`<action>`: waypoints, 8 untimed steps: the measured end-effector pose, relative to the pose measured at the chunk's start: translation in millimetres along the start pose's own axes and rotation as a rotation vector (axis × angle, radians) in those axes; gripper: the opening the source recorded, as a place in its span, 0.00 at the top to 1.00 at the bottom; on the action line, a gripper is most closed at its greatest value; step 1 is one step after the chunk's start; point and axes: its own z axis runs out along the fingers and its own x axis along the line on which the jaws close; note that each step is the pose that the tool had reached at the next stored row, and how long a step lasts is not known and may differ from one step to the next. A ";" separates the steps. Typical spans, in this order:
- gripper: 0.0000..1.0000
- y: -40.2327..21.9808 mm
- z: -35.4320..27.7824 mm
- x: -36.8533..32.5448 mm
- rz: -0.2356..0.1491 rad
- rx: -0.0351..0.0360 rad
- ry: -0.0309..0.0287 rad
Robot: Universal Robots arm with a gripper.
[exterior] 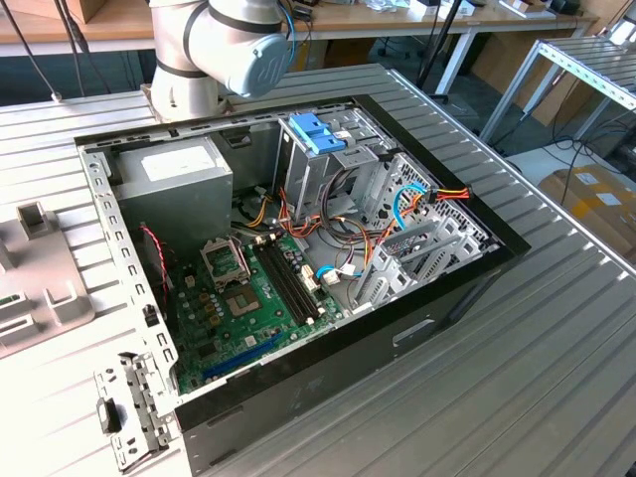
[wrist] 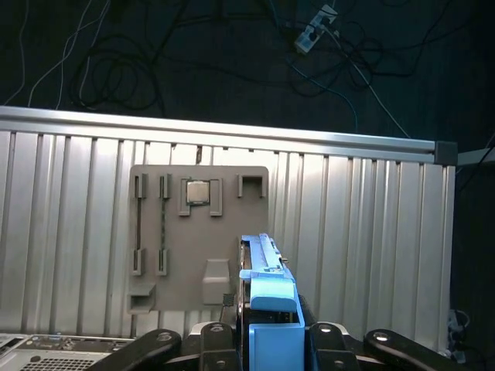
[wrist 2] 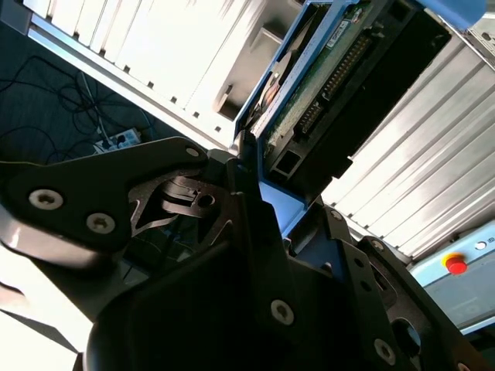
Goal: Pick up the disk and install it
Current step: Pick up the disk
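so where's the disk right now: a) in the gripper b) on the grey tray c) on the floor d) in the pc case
a: in the first wrist view the disk stands edge-on, clamped in the gripper, with the grey tray beyond it and apart from it.

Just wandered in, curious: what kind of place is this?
Probably a robotics lab: a robot arm at an open computer case on a ribbed metal table, workbenches behind, its gripper holding the disk.
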 end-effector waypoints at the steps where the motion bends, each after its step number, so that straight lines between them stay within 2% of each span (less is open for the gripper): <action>1: 0.63 -0.2 0.0 0.2 0.000 0.0000 0.0000; 8: 0.63 -2.4 0.0 1.9 0.000 0.0000 0.0000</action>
